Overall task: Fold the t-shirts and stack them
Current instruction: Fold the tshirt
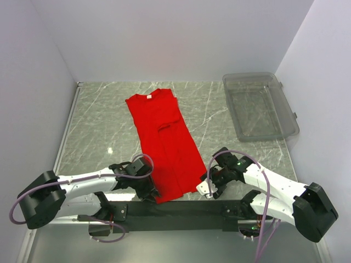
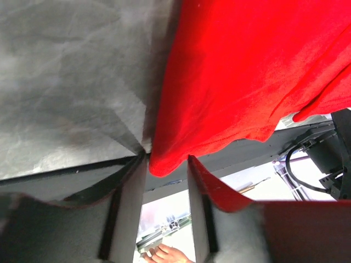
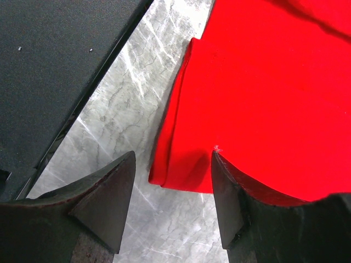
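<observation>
1. T-shirt (image 1: 164, 142): one red shirt is laid flat on the counter (image 1: 98, 126) as a long narrow strip with its sides turned in. The collar and white label are at the far end. The hem is at the near edge, against the black beam (image 1: 181, 208).
2. Long axis: it runs from far to near and leans slightly rightward toward the hem.
3. Left hand (image 1: 149, 189): it is placed at the near left hem corner. In the wrist view its fingers (image 2: 131, 208) are seen spread, with daylight between them. The tip of the corner lies at their mouth, and no pinch is shown.
4. Right hand (image 1: 207, 189): it is placed just right of the near right hem corner. Its fingers (image 3: 104, 192) are spread, and the folded corner lies on the counter just beyond and between the tips, apparently untouched.
5. Governing relation: the hem is bracketed by the two hands, each about equally close to its own corner. The collar end is well apart from both. A fold of hem toward collar is judged the likely next step, for which both corners would have to be pinched and carried along the long axis.
6. Bin (image 1: 258, 109): a clear plastic bin is set at the far right, well apart from the shirt.
7. Surface and room: the counter is grey, veined and glossy, so the cloth may be expected to slide. It is enclosed by plain white walls (image 1: 164, 38).
</observation>
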`<state>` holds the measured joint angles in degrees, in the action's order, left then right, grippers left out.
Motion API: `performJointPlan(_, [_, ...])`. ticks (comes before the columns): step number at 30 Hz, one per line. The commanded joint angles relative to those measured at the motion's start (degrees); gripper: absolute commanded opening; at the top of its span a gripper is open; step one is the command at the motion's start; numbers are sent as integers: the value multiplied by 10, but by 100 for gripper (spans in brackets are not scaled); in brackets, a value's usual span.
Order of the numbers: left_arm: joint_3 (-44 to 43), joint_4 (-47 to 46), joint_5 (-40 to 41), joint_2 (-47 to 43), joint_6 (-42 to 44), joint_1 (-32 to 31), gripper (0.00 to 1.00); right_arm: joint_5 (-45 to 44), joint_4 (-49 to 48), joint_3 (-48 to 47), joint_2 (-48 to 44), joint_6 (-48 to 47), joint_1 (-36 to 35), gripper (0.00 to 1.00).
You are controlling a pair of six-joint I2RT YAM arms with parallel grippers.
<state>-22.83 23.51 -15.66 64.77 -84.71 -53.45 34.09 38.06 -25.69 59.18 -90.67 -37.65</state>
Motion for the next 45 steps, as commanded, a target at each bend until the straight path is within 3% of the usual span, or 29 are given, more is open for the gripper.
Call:
performJointPlan(1, [-4,-21,2,21,13,-1,40,13,-11,3,-6,-1,-3,64])
performJointPlan(13, [-15,-25,15,27,18,-4,2,13,-7,6,-5,-6,-4,61])
performJointPlan(32, [18,-55,2,-22,-7,-4,1,-54,-64,9,52,30,-41,51])
performJointPlan(36, [18,-58,2,-22,-7,-4,1,-70,-74,12,64,46,-50,32])
performJointPlan(37, [19,-58,2,-21,-7,-4,1,-73,-73,10,66,48,-53,22])
performJointPlan(45, [24,-59,1,-35,-8,-4,1,-80,-72,0,76,79,-63,0])
